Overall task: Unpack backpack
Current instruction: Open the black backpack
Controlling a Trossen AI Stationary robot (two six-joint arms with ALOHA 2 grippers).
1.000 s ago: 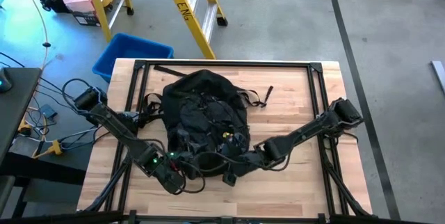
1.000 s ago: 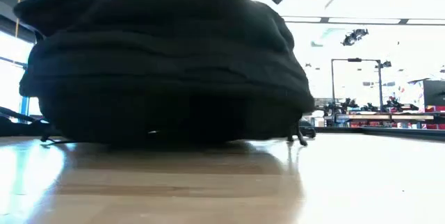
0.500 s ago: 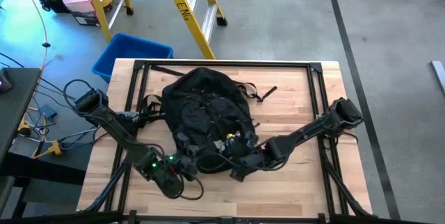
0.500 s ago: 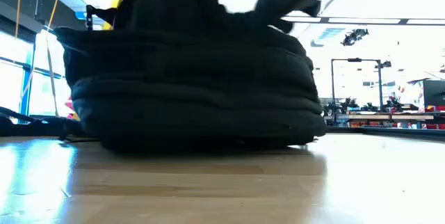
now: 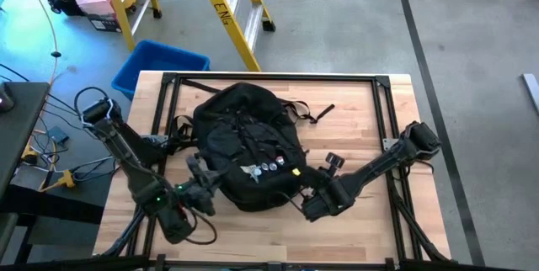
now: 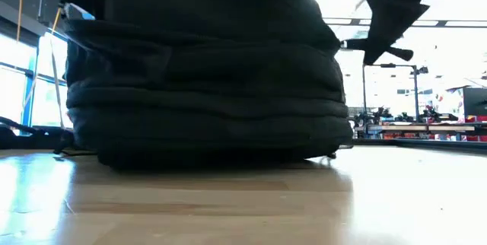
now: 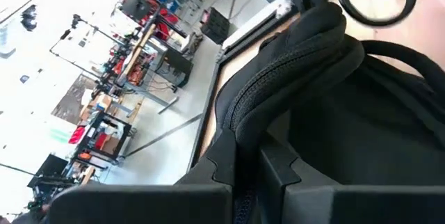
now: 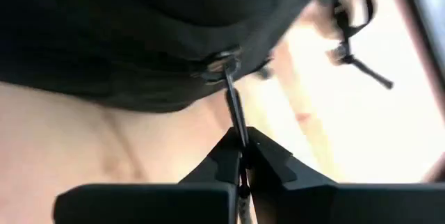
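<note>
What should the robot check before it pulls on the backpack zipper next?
1. Right gripper fingers pinch the zipper pull: ok.
2. Left gripper fingers hold the backpack fabric: ok.
3. Backpack rests on the table: ok.
4. Strap lies clear of both arms: ok.
5. Zipper open: cannot tell.
6. Things inside: cannot tell.
</note>
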